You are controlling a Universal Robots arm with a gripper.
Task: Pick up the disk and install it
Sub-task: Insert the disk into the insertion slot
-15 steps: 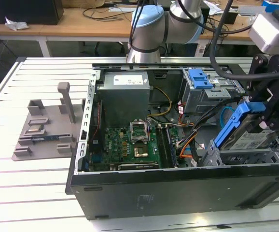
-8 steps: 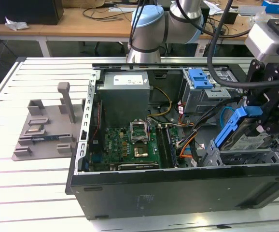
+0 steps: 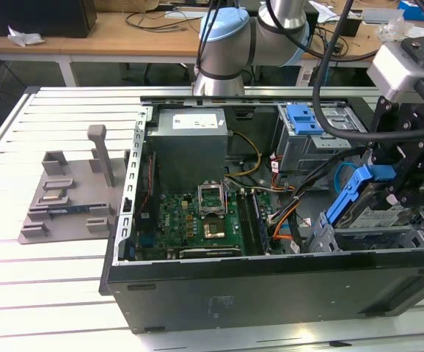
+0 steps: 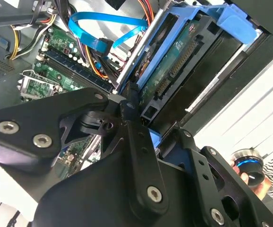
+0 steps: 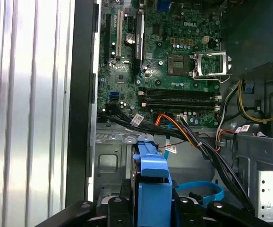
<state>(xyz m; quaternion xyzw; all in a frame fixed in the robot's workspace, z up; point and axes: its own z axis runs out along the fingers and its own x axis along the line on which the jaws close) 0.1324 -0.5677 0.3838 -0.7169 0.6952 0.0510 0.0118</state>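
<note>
Disk, flat rectangular silver-metal hard drive in blue plastic rails [image 4: 174, 66]: hanging tilted over the grey metal drive cage [image 3: 388, 238], at the open black computer case's [image 3: 271, 286] front corner on the exterior view's right. Black gripper [image 3: 392, 187] is clamping it. Judged dense, rigid, shock-sensitive; circuit board is facing outward, so rail edges are offering the safest hold.

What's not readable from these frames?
- Exterior view: the pincer covers most of the disk; the drive cage is cut off by the exterior view's right edge.
- Second wrist view: the pincer's links hide one end of the disk.
- First wrist view: the disk's blue rail blocks the bay behind it.
</note>
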